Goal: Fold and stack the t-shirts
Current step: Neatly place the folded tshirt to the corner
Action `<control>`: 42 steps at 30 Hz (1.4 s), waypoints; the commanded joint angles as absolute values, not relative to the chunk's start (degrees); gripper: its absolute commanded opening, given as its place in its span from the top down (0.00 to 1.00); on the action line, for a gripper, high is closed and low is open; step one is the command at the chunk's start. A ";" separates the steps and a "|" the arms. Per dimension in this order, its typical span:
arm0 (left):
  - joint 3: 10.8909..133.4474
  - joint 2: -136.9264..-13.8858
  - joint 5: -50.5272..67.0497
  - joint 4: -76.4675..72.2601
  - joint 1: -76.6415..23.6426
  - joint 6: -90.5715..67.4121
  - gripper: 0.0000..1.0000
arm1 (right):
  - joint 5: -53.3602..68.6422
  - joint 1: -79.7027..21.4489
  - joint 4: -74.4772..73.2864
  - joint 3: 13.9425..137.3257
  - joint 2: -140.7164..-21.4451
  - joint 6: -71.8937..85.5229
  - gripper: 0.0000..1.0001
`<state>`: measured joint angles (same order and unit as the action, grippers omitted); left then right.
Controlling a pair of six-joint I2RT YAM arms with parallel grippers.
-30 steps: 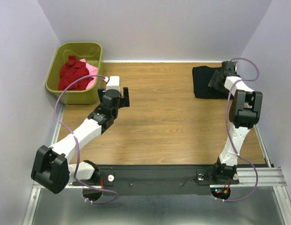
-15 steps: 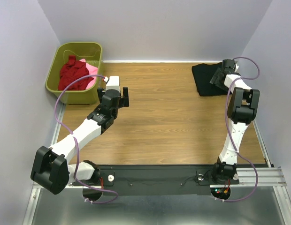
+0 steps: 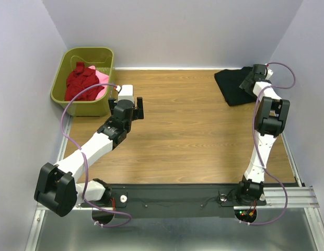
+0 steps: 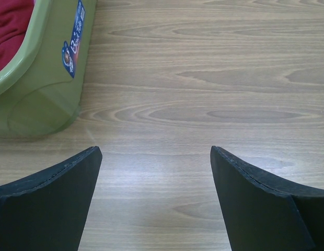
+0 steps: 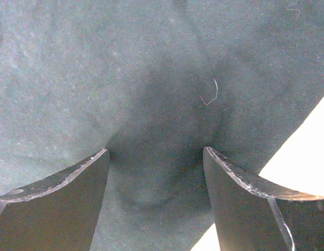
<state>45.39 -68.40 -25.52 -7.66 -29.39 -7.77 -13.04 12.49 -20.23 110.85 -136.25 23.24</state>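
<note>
Black cloth is what has shifted. Over the last second the black t-shirt slides and turns toward the upper right corner of the top view, carried along by the right claw. This reads as parking a folded shirt at the edge of the counter as the base of the stack.

In the right wrist view the shirt fills the frame. It lies under and between the spread fingers, which press on it without pinching it, and a shallow dimple sits between their tips.

The left claw is unmoved and parted over bare wood. It hovers just right of the olive basket at upper left, which holds the dark red t-shirt and the pink t-shirt, both unfolded.
</note>
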 commanded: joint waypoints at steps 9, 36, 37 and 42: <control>45.70 -67.32 -25.75 -9.75 -29.18 -7.47 0.03 | -4.92 9.94 -21.80 101.69 -125.08 20.31 0.19; 45.26 -66.80 -27.16 -9.76 -29.18 -6.59 0.03 | -3.07 3.87 -21.62 111.61 -137.63 17.75 0.60; 45.26 -66.80 -27.16 -9.67 -29.18 -6.50 0.03 | -3.25 4.22 -21.62 113.27 -138.77 17.93 0.60; 45.26 -67.15 -27.25 -9.75 -29.18 -6.50 0.03 | -4.66 4.92 -21.71 118.03 -141.59 16.10 0.59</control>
